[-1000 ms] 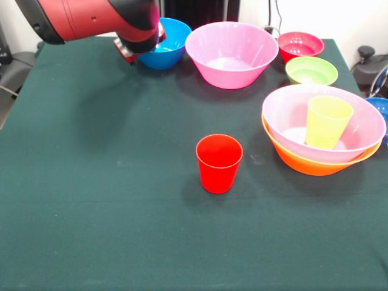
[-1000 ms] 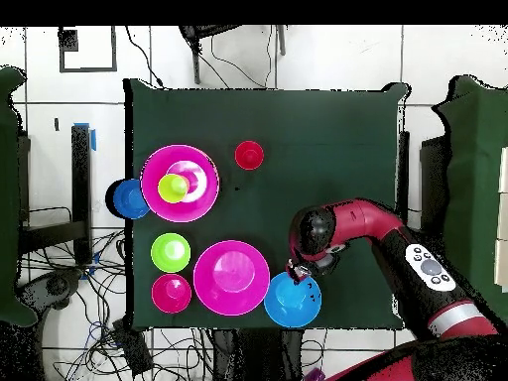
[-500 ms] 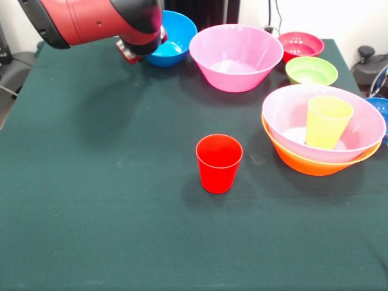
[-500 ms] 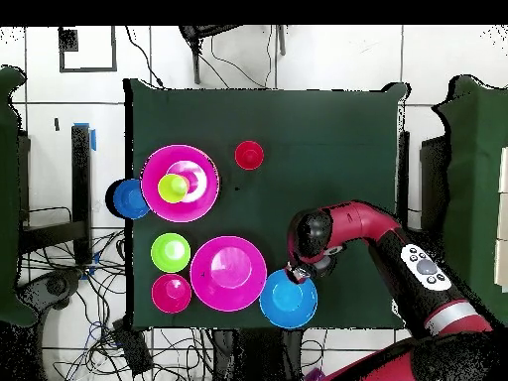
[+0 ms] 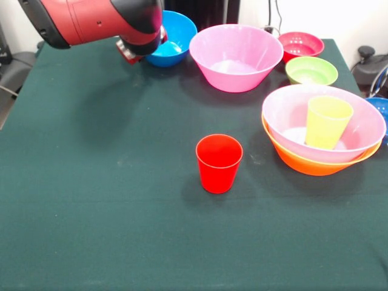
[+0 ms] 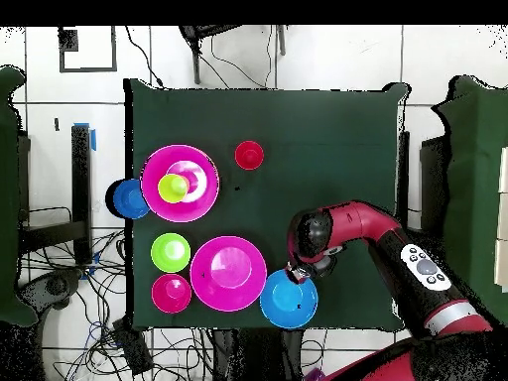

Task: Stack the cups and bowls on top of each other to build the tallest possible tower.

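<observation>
My gripper point(image 5: 129, 51) sits at the near rim of the light blue bowl point(image 5: 174, 37) at the table's far side, shut on that rim; the arm hides the fingers. In the overhead view the gripper point(image 6: 296, 268) is at that bowl's edge point(image 6: 289, 301). A big pink bowl point(image 5: 233, 57) touches it. The tower point(image 5: 321, 154) is an orange bowl holding a pink bowl point(image 5: 291, 115) with the yellow cup point(image 5: 326, 122) inside. The red cup point(image 5: 219, 163) stands alone mid-table. The red-orange bowl is at the bottom of the tower.
A magenta-red bowl point(image 5: 300, 45) and a green bowl point(image 5: 311, 70) stand at the far right. A dark blue bowl point(image 5: 381, 109) shows at the right edge beside the tower. Cables and gear lie round the table in the overhead view.
Over the last second the gripper and the light blue bowl shifted together against the big pink bowl, which slid slightly. Nothing moved in the last half second.
</observation>
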{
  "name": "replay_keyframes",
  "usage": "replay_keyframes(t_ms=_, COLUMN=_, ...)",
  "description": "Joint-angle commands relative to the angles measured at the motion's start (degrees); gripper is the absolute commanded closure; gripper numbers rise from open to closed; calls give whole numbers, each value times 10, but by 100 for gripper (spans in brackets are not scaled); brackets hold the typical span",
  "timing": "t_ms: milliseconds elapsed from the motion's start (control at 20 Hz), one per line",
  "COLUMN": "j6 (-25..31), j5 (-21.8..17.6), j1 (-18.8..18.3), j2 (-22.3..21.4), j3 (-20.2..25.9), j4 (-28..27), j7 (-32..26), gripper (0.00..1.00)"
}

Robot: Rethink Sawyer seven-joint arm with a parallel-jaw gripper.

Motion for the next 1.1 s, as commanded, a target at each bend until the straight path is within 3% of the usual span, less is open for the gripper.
replay_keyframes(t_ms=50, j6=1, j5=-34, j1=26, j2=-17, j3=-11, j4=-6, j7=-174, gripper=100)
replay_keyframes(t_ms=600, j6=72, j5=13, j1=11, j2=-123, j3=23, j4=20, j7=-238, gripper=100)
replay_keyframes(t_ms=1100, j6=125, j5=45, j1=44, j2=-144, j3=32, j4=9, j7=-224, gripper=100)
